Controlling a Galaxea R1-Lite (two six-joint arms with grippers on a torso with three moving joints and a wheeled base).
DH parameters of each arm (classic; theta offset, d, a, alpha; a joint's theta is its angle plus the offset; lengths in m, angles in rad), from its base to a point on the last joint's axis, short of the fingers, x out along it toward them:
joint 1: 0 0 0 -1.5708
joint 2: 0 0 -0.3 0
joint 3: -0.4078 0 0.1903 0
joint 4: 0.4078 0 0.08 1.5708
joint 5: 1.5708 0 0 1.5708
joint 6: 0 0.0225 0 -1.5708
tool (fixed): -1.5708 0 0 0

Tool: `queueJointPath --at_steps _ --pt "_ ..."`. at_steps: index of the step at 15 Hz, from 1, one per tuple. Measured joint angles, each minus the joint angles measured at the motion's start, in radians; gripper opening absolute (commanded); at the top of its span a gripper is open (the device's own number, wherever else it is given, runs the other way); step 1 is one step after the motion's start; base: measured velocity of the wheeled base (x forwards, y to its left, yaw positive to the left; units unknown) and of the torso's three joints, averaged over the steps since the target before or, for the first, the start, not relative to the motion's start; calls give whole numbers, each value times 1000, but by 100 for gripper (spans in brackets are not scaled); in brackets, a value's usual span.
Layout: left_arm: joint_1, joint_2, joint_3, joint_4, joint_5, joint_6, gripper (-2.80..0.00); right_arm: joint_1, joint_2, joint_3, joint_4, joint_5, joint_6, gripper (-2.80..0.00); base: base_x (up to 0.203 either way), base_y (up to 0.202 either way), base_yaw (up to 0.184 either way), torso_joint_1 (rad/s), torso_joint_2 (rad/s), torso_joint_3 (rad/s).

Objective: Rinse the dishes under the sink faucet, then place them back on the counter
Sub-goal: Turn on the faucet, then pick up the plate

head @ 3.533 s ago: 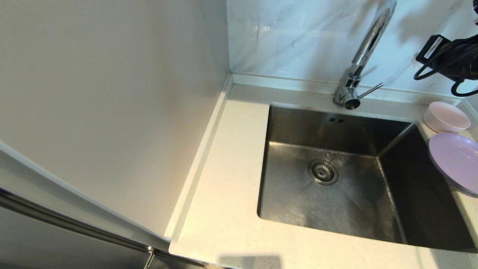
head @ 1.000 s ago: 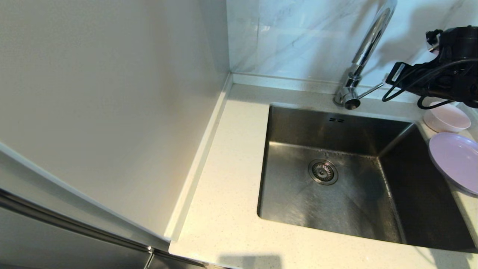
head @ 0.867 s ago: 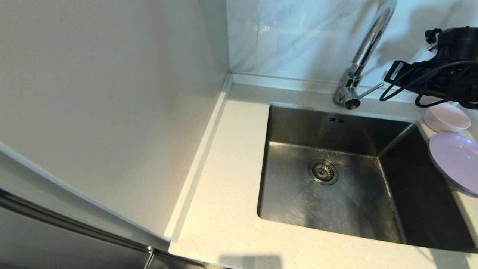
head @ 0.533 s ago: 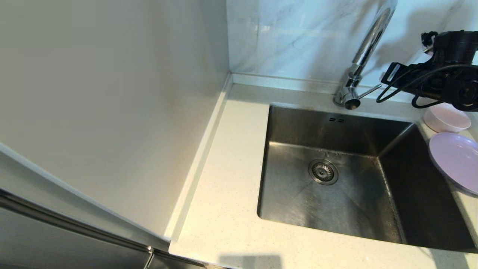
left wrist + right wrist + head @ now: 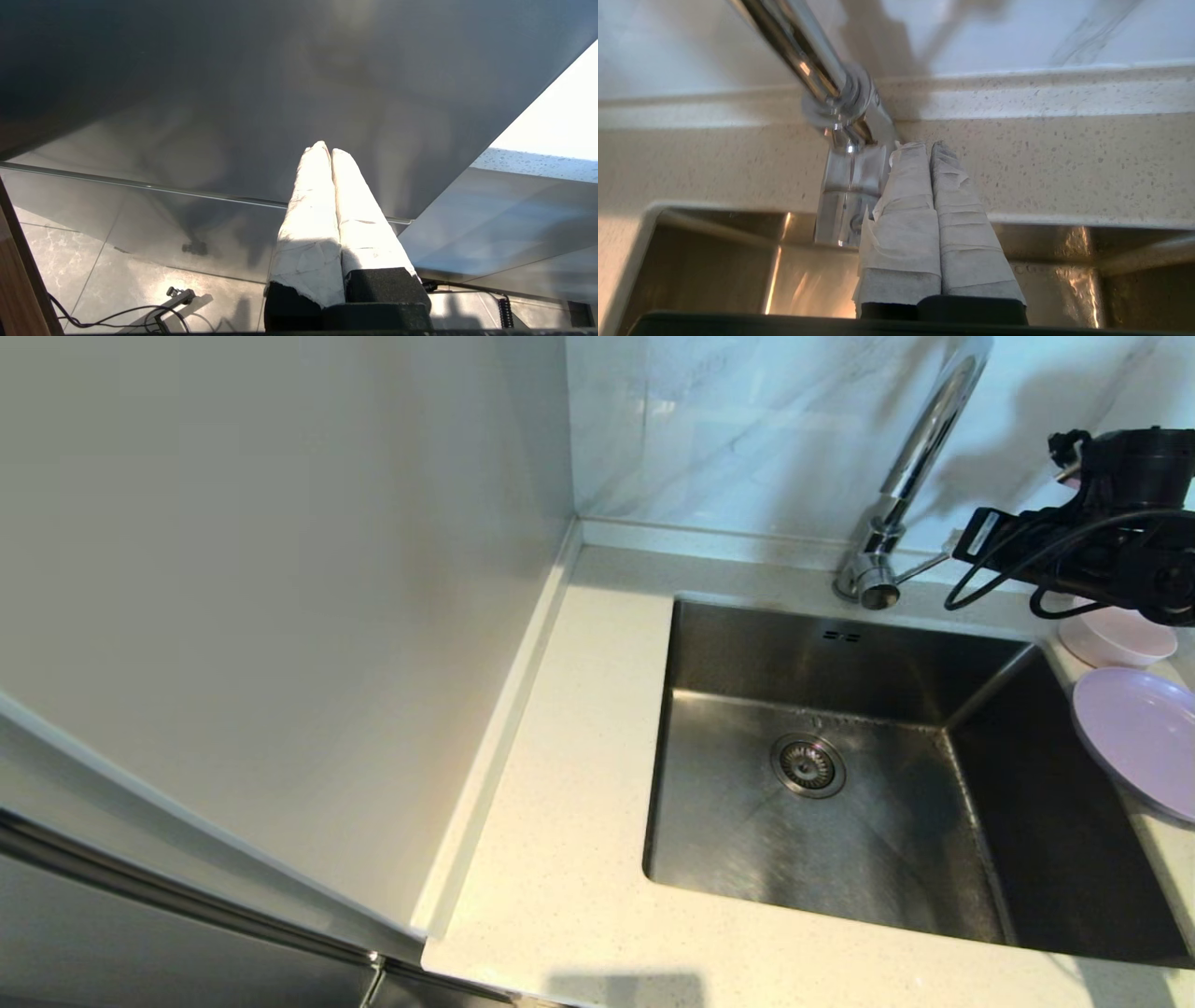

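Right end effector (image 5: 928,148), closed, beside faucet (image 5: 840,107) lever.

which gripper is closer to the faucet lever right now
Right. The right gripper, jaws shut, has its tips right beside the faucet lever at the tap's base. The left gripper is nowhere near it, parked low by a dark panel above the floor.

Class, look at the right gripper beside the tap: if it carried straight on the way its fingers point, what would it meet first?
Most likely the faucet. The right gripper, fingers shut, points at its base beside the lever; the counter's raised back edge lies just behind. Depth is uncertain.
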Motion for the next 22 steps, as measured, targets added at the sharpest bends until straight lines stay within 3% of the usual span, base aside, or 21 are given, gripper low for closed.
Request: queueJointPath --at_steps 4,13,18,22 --pt "0 0 0 0 0 0 -280 -1 -43 54 3 56 -4 -280 0 0 0 0 0 0" --pt "0 0 0 0 0 0 -280 -21 -84 -10 42 50 -3 -280 0 0 0 0 0 0" --pt "0 0 0 0 0 0 -280 -132 -244 14 327 53 -36 -280 0 0 0 0 0 0" --pt "0 0 0 0 0 0 -280 -241 -434 183 621 37 -215 -280 0 0 0 0 0 0"
